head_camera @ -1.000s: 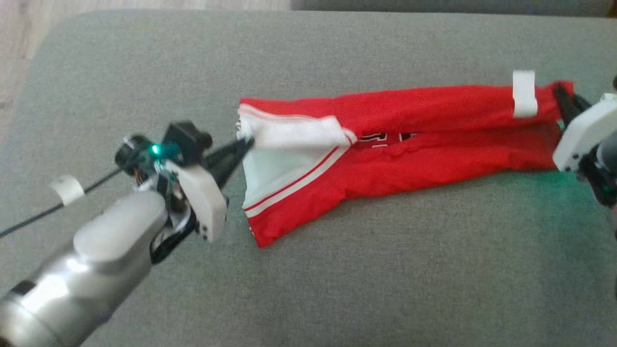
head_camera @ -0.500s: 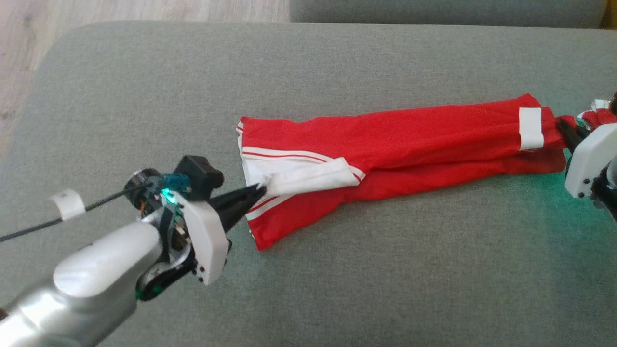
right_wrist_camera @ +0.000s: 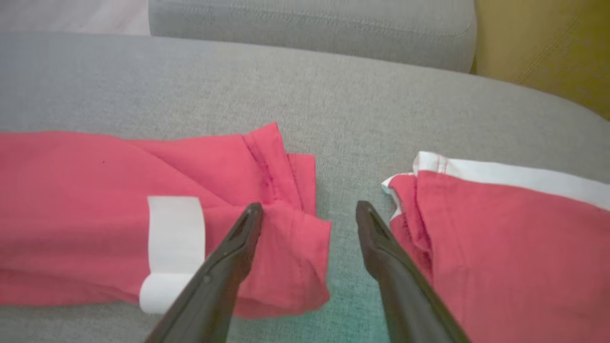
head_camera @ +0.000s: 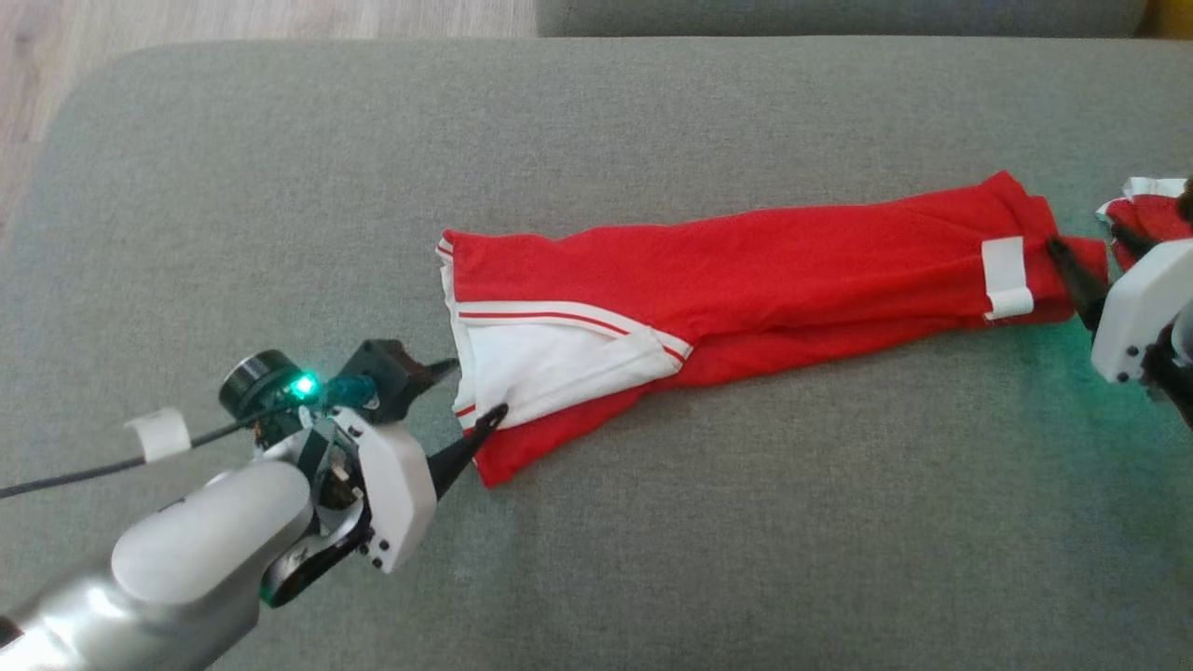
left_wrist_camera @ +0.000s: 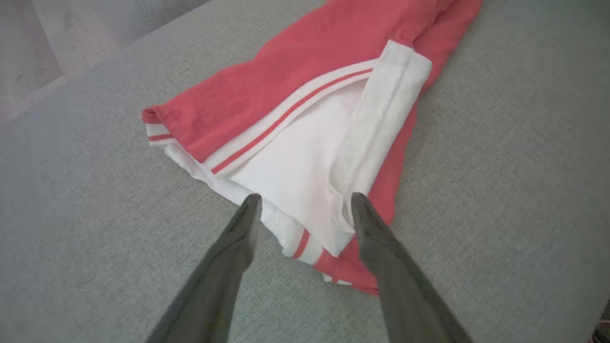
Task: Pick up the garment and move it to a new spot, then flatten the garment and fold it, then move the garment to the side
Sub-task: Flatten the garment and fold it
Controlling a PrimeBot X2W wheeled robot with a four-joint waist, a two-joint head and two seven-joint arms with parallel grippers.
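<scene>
Flattening step, seemingly: red jersey (head_camera: 792, 252) stretched on grey cushion (head_camera: 652, 559), white-lined hem (left_wrist_camera: 305, 190) between parted left jaws, tabbed end (right_wrist_camera: 174, 224) at parted right jaws. Next: back left jaws away from hem.

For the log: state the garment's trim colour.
The trim is white with a thin red stripe; left wrist view shows it best.

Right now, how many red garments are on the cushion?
2. One long garment lies across the middle of the cushion; a second red garment sits just beyond its right end, partly out of frame. More may lie outside the view.
</scene>
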